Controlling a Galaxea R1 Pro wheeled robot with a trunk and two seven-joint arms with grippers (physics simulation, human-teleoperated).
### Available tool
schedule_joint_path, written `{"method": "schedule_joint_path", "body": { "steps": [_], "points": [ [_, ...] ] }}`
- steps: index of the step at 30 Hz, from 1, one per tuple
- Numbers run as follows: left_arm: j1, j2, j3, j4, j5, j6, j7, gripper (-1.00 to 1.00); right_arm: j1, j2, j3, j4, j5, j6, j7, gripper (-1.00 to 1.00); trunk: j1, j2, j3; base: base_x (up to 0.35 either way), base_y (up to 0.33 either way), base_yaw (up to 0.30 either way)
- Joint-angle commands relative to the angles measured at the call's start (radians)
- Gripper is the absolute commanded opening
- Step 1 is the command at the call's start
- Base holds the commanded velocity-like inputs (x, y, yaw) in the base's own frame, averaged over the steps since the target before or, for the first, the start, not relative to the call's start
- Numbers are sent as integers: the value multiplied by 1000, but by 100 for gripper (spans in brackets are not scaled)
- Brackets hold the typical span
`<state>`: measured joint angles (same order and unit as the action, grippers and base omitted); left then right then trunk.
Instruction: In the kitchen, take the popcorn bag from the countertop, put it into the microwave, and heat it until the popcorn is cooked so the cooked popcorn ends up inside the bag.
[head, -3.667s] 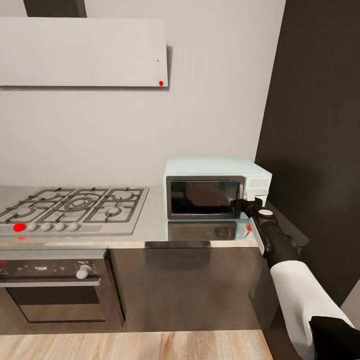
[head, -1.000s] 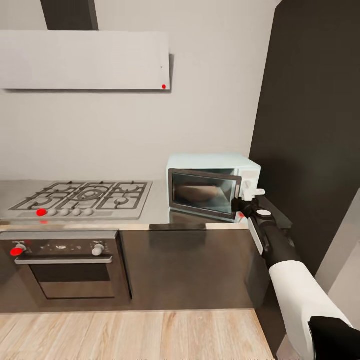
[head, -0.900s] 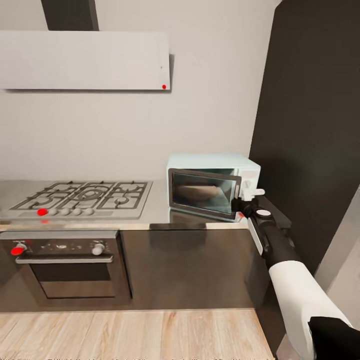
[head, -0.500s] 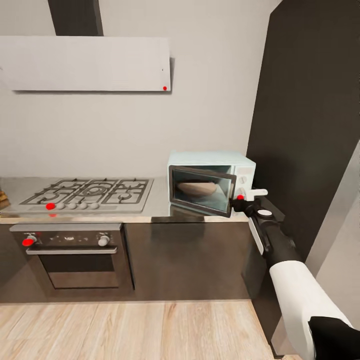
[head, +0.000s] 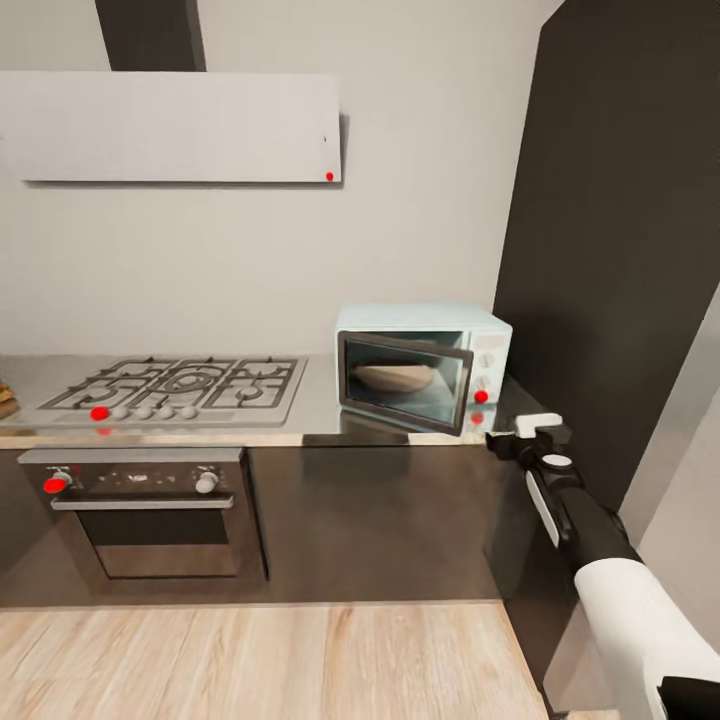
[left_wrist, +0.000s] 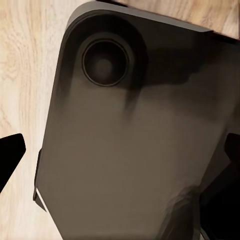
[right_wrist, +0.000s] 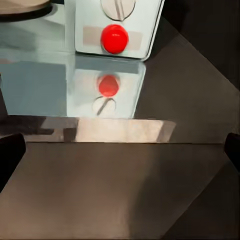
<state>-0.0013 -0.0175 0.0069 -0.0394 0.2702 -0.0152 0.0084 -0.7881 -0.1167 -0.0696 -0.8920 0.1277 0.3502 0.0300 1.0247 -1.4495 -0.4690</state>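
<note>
1. The microwave (head: 424, 365) stood on the countertop (head: 320, 418), long axis along the wall, door (head: 403, 383) ajar toward the room.
2. The right gripper (head: 524, 433) hung just off the counter edge, fingers spread, holding nothing.
3. The left gripper's (left_wrist: 120, 170) fingers stood wide apart over the robot base (left_wrist: 130, 150).

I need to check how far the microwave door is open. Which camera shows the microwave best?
The head view: the whole microwave sits on the countertop, its door swung partly open. The right wrist view gives just its lower knob panel with the red dot. The left wrist view faces a dark part over wooden floor.
</note>
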Motion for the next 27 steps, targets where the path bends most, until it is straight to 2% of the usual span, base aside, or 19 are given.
{"method": "schedule_joint_path", "body": {
  "steps": [1, 17, 23, 25, 27],
  "points": [
    [0, 1, -1, 0, 3, 0, 0, 100, 0, -1, -1, -10, 12, 6, -3, 100, 0, -1, -1, 310, 0, 0],
    [0, 1, -1, 0, 3, -2, -1, 100, 0, -1, -3, -20, 12, -5, -2, 100, 0, -1, -1, 321, 0, 0],
    [0, 1, -1, 0, 3, -2, -1, 100, 0, 1, -1, -82, 11, -9, 3, 100, 0, -1, -1, 287, 0, 0],
    [0, 1, -1, 0, 3, -2, -1, 100, 0, 5, -1, -89, 11, -9, 23, 100, 0, -1, -1, 70, 0, 0],
    [0, 1, -1, 0, 3, -2, -1, 100, 0, 7, -1, -90, 10, -7, 98, 100, 0, -1, -1, 29, 0, 0]
  ]
}}
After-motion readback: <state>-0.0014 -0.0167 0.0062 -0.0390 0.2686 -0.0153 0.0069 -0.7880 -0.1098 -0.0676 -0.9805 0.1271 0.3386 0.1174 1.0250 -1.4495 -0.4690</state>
